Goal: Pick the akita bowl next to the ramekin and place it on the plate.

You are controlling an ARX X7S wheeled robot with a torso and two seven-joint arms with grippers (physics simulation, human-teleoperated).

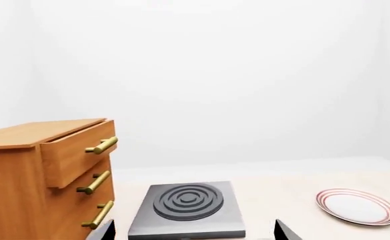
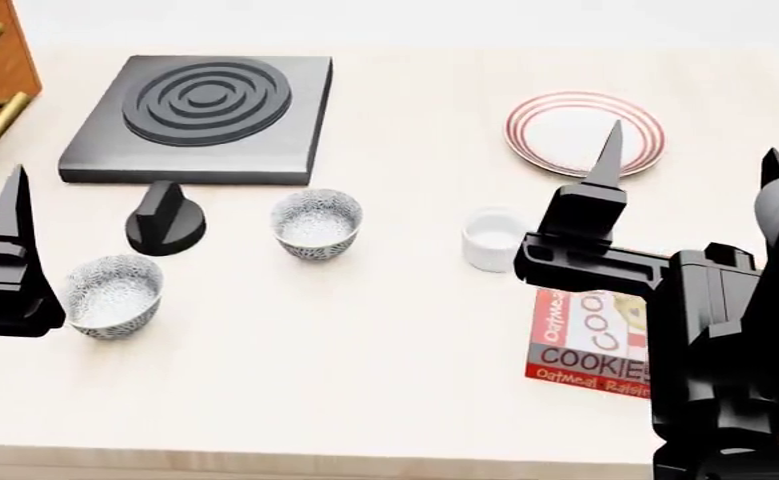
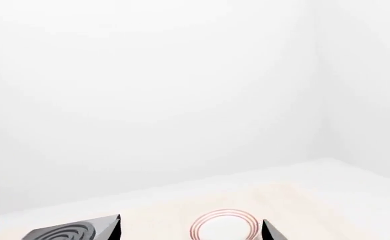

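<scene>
The akita bowl (image 2: 317, 223), grey-speckled with a white inside, stands upright in the middle of the table. The white ramekin (image 2: 493, 238) sits just to its right. The red-ringed plate (image 2: 584, 132) lies at the back right, and also shows ahead as the plate (image 1: 355, 206) and the plate (image 3: 225, 229). My right gripper (image 2: 693, 140) hovers open and empty at the right, above the ramekin's side. My left gripper (image 1: 193, 233) is open and empty, and only one of its fingers (image 2: 13, 230) shows at the left edge, beside a second speckled bowl (image 2: 114, 294).
A dark stove plate (image 2: 202, 110) lies at the back left, with a black knob-like piece (image 2: 165, 218) in front of it. A wooden drawer cabinet (image 1: 41, 175) stands at the far left. A cookie box (image 2: 589, 340) lies under my right arm.
</scene>
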